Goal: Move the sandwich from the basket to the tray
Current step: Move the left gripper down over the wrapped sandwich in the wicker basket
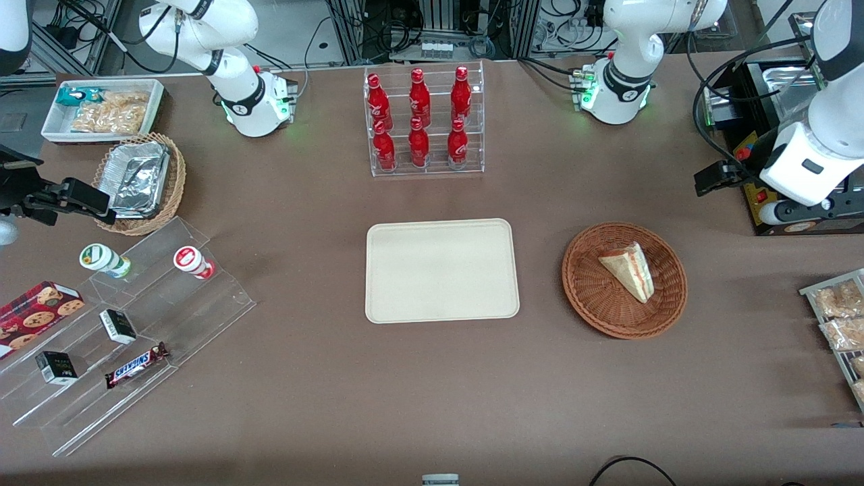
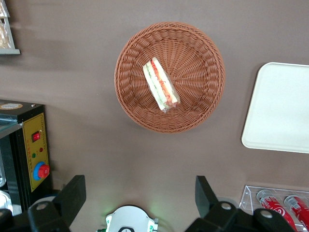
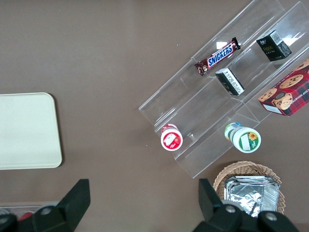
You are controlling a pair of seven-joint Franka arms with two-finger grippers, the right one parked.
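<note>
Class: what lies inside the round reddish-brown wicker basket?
One wrapped triangular sandwich lies in the reddish-brown wicker basket; the weave beneath it is covered. The open gripper hangs above the table, outside it.

Clear rack (image 1: 425, 121) w/ six red bottles (image 1: 419, 98) is standing mid-table, in 2 rows. Toward the parked arm's end: white bin (image 1: 154, 101) is holding bagged snacks, and nearer the front cam a tan wicker basket (image 1: 177, 177) is carrying foil containers (image 1: 138, 179). Stepped acrylic display (image 1: 216, 297) is bearing 2 lidded cups (image 1: 104, 260), a cookie box (image 1: 37, 314), 2 small dark boxes (image 1: 118, 326) and a Snickers bar (image 1: 136, 364). Toward the working arm's end, bagged tan snacks (image 1: 840, 317) are lying near a black control box (image 2: 36, 159) w/ red button.
</note>
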